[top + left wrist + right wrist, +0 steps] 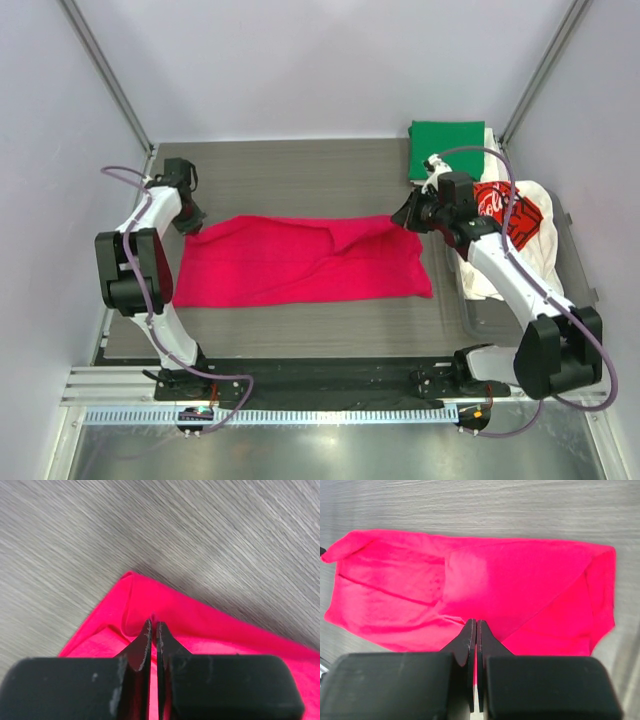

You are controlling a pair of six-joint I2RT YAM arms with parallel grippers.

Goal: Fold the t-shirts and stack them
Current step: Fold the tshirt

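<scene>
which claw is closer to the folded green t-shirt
Right. The right claw pinches the magenta-red t-shirt at its far right corner, just short of the green t-shirt; the left claw pinches its far left corner.

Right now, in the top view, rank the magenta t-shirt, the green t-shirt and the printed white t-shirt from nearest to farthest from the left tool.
1. magenta t-shirt: centre, its far left corner pinched in the left tool.
2. green t-shirt: folded, far right corner.
3. printed white t-shirt: crumpled on the right side, nearer the camera than the green one.
</scene>
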